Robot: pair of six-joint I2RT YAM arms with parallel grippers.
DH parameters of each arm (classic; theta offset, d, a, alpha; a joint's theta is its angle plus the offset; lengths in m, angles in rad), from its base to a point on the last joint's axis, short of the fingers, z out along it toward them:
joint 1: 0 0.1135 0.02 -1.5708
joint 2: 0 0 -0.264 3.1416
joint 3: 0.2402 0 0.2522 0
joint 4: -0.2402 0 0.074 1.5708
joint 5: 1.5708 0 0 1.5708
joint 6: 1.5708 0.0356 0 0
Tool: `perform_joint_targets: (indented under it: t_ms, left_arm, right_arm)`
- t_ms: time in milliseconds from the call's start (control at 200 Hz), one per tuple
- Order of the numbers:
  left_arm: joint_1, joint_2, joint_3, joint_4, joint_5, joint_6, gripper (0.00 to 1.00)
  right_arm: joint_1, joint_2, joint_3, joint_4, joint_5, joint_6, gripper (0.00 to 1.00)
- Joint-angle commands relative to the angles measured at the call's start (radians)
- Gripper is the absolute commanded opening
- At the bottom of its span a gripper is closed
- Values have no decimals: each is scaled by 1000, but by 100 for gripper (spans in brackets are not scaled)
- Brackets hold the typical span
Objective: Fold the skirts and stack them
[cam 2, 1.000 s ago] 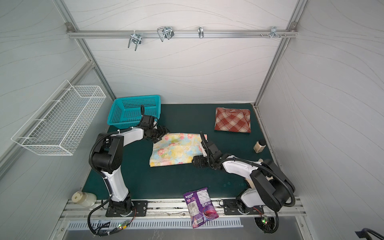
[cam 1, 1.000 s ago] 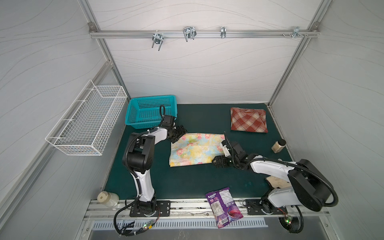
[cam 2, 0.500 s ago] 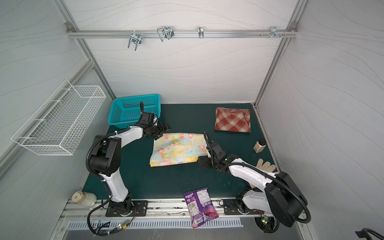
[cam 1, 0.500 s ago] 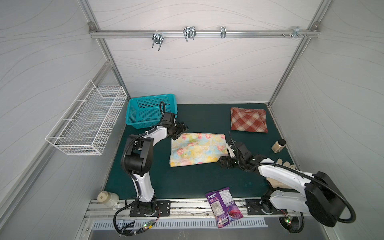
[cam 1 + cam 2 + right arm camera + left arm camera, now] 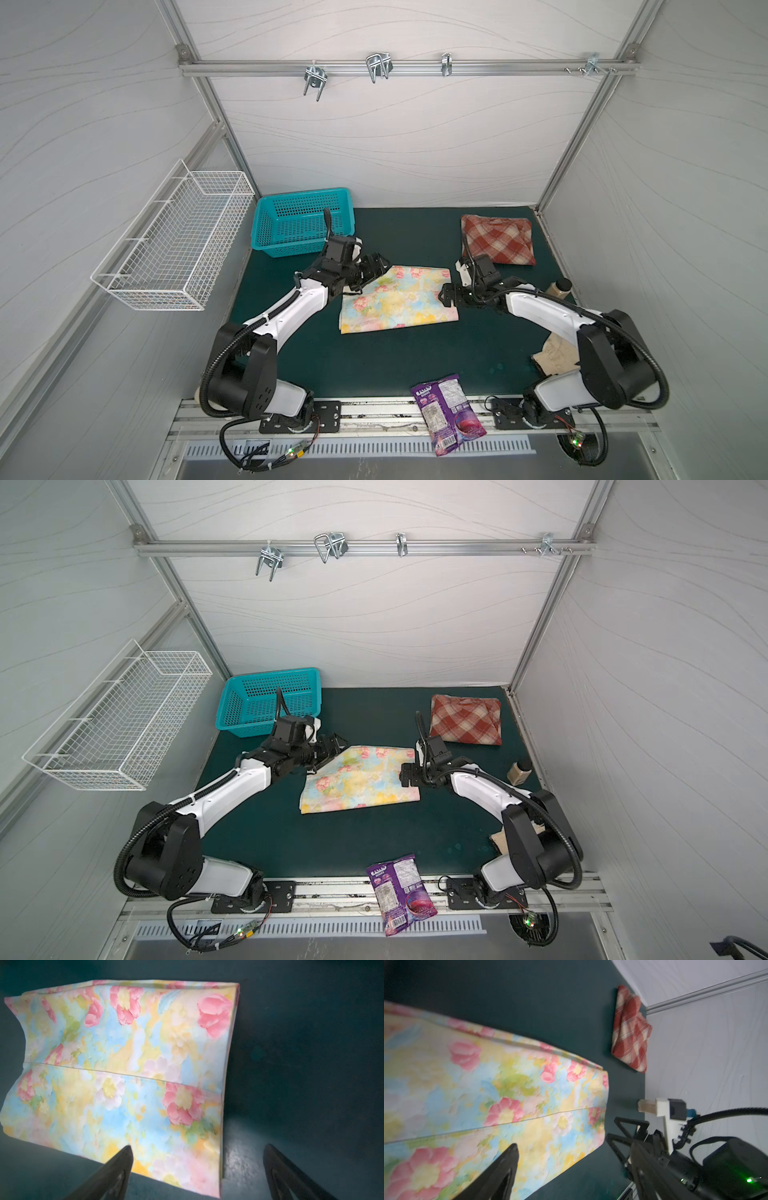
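"Floral skirt (image 5: 399,301), position?"
"Lay flat, centre of the mat (image 5: 374,365); plaid skirt (image 5: 496,241) sat folded near the far right corner."
"Grippers?"
"Jaws apart on both: left gripper (image 5: 379,267) at its far left corner, right gripper (image 5: 445,297) at its right edge."

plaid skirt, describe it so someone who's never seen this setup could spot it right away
Start at the green mat and go to its far right corner, where the back and right walls meet. The plaid skirt lies there, folded into a rough square. Its rust-red and cream checks set it apart from the pastel floral skirt lying mid-mat.
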Motion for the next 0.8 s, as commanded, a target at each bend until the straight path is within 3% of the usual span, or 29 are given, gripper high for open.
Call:
perform_joint_targets:
  t_ms: [0,530,795]
  left_arm:
    - [1,-16,-57,48,4,-20,85]
    - [3,101,-217,140,-62,-15,85]
    - [2,88,-224,106,-90,14,84]
  right_arm:
    - [-9,66,51,-8,-51,-26,94]
    - [-35,206,54,71,-95,-2,88]
    - [-37,260,64,101,-139,16,75]
